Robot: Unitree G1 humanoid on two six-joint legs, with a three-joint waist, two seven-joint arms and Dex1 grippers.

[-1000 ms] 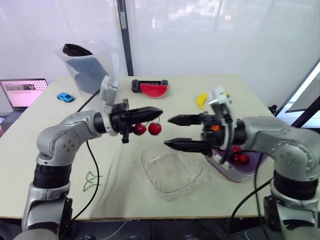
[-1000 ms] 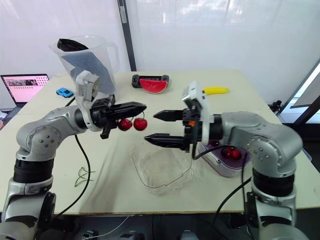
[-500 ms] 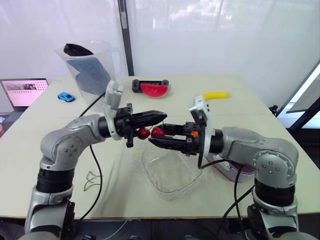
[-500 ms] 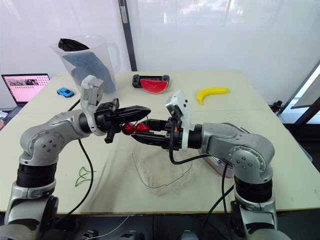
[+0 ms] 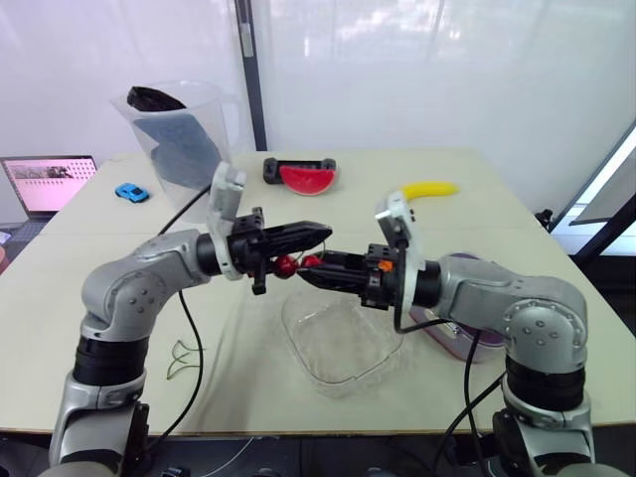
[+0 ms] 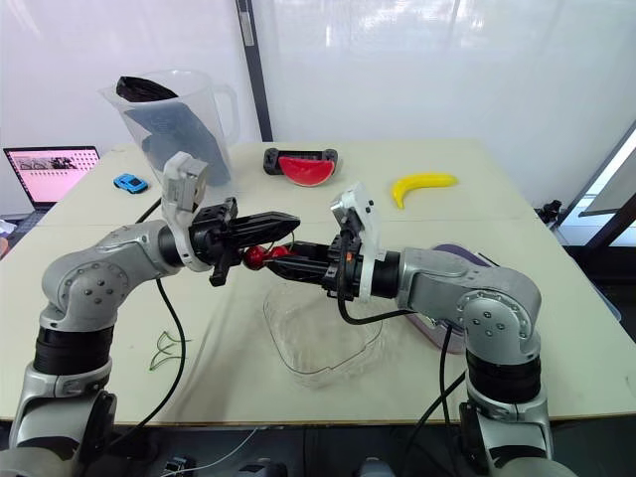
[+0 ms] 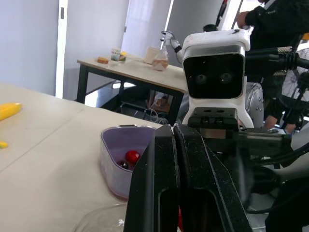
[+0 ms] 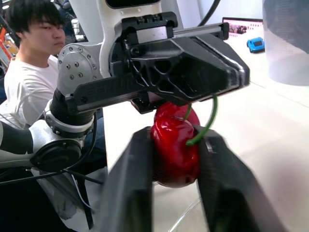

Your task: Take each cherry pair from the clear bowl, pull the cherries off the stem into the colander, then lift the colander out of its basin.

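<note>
A pair of red cherries (image 5: 288, 264) hangs on a green stem above the clear bowl (image 5: 343, 346). My left gripper (image 5: 324, 232) is shut on the top of that stem; its closed fingers (image 7: 174, 145) show in the left wrist view. My right gripper (image 5: 310, 268) comes in from the right and is shut on one cherry (image 8: 175, 145), whose sides press against both pads. The purple colander in its basin (image 7: 112, 169) stands at the right behind my right arm, with a few cherries (image 7: 131, 155) inside.
A large clear pitcher (image 5: 179, 134) stands at the back left. A watermelon slice toy (image 5: 305, 179), a banana (image 5: 429, 189), a blue toy car (image 5: 129, 193) and a laptop (image 5: 45, 184) lie further back. A bare green stem (image 5: 182, 358) lies near the front left. A person (image 8: 29, 72) sits beyond.
My right gripper has moved left to the hanging cherries and closed on one. My left gripper has come slightly down and toward the middle, still holding the stem.
</note>
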